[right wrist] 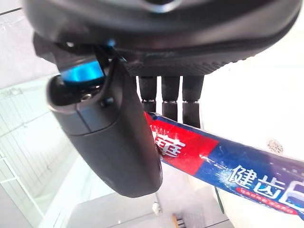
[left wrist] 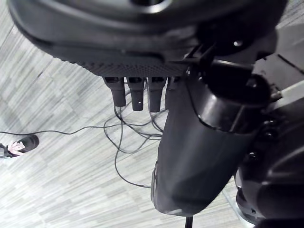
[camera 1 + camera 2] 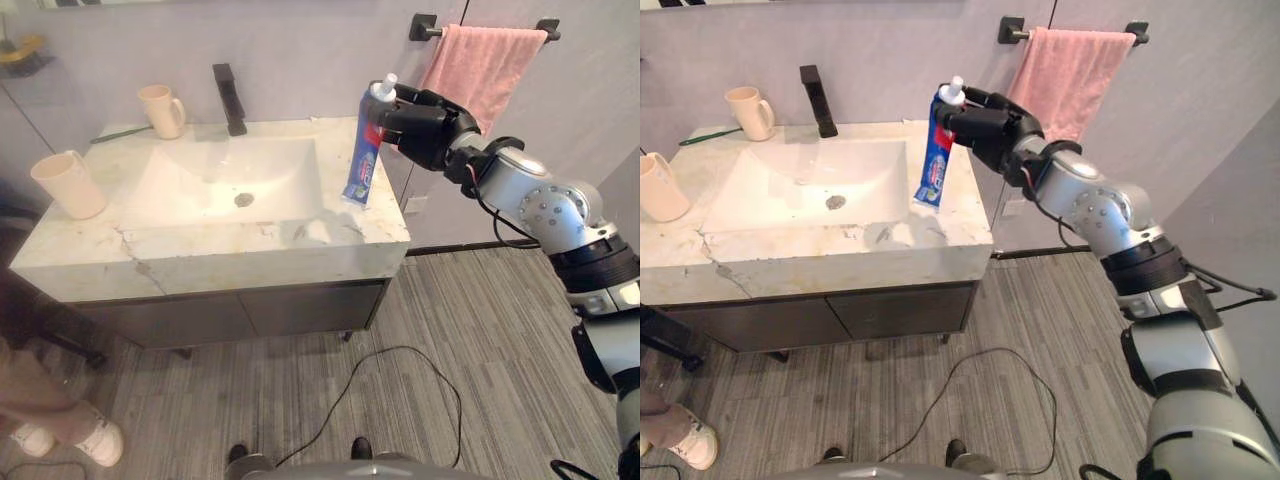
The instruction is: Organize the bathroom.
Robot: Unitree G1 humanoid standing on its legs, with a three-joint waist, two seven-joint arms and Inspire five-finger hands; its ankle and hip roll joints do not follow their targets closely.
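R hand [image 3: 425,122] holds toothpaste tube [image 3: 362,152] by its upper end, fingers [image 1: 165,92] and thumb clamped on it just below the white cap. Tube hangs roughly upright, cap up, crimped end down, over the R edge of the bench [image 3: 215,250], just beside the basin [image 3: 232,180] on its R side. Can't tell whether the crimp touches the bench or hangs just above it.

L hand [image 2: 142,71] is low, over the floor, fingers straight and apart, holding nothing.

Other items ref. the basin: black tap [image 3: 229,98] behind it; one cream mug [image 3: 163,110] behind it to the L, w/ a thin green item (toothbrush?) lying beside that mug; second cream mug [image 3: 68,184] at the basin's L side near the bench edge. Pink towel [image 3: 482,68] on a wall rail, well R of the basin.

Judgement: step in hand = carrying tube to a tidy spot, prob. into a mug. To do well:
- keep the clamp near the cap; tube body is soft and will swing, so move slowly.
- lift crimp clear of basin rim and tap before crossing.
- lower crimp-first into the mug, release only once the tube rests against the rim.
- risk: light mug tips if the tube knocks it sideways.
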